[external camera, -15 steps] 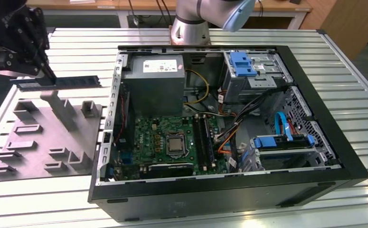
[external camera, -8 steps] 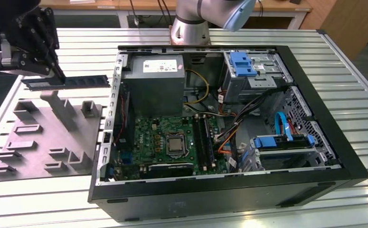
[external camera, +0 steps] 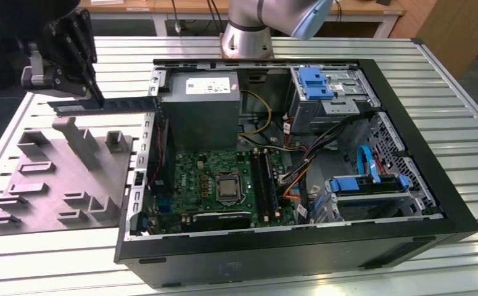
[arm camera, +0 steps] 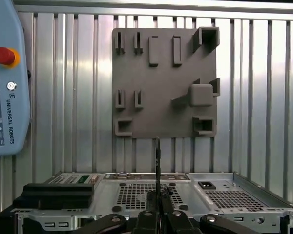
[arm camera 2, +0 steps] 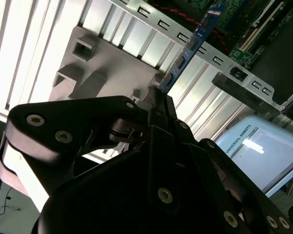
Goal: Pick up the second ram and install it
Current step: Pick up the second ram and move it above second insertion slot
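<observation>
Slatted table bears grey holder plate beside open case; tool clamps the second ram.

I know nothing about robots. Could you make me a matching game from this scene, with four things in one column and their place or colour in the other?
1. ram
2. tray
3. power supply
4. motherboard

A. green
B. clamped in the end effector
C. on the table, outside the case
D. grey box inside the case

Pairs: 1-B, 2-C, 3-D, 4-A.
</observation>
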Available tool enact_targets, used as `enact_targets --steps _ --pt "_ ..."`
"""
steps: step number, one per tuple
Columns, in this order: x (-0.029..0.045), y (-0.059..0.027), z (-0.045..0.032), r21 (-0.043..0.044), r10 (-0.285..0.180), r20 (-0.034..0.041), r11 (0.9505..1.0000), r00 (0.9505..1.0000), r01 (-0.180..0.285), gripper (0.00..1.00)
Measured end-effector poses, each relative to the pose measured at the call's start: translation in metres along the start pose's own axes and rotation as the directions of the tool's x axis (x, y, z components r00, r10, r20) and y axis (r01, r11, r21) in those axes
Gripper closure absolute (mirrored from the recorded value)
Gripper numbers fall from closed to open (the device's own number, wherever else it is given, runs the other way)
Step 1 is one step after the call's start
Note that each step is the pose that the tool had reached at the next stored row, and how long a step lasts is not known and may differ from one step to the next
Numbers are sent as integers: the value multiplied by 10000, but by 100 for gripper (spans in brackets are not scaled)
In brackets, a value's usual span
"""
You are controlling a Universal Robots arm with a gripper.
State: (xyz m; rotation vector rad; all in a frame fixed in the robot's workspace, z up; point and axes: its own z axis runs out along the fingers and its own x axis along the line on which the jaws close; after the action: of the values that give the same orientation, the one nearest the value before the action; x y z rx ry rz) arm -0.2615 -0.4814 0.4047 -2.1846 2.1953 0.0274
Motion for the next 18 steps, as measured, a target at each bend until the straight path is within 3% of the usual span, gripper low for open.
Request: enact_targets --steps 18 --pt "-2 -328 6 -1 3 96 10000 10000 -3 86"
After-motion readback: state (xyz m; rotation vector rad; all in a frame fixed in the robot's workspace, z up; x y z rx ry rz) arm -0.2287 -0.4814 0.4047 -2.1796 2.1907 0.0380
